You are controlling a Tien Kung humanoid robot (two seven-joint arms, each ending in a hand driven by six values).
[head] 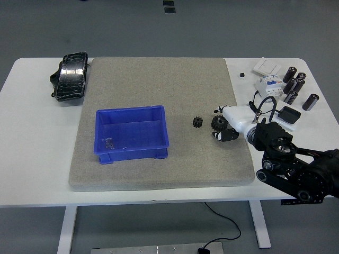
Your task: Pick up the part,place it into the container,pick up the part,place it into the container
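Note:
A blue container sits on the grey mat, left of centre, with a small dark part lying in its near left corner. Two black gears rest on the mat to its right: a small gear and a larger gear. My right hand, white with black fingers, reaches in from the lower right and straddles the larger gear. One finger lies beyond the gear and another on its near side, spread wider than the gear. The gear still rests on the mat. No left arm shows.
A black pedal-like object lies at the mat's far left corner. To the right of the mat are a white circuit breaker, white switch plates, several black cylinders, a black adapter and a tiny black cube.

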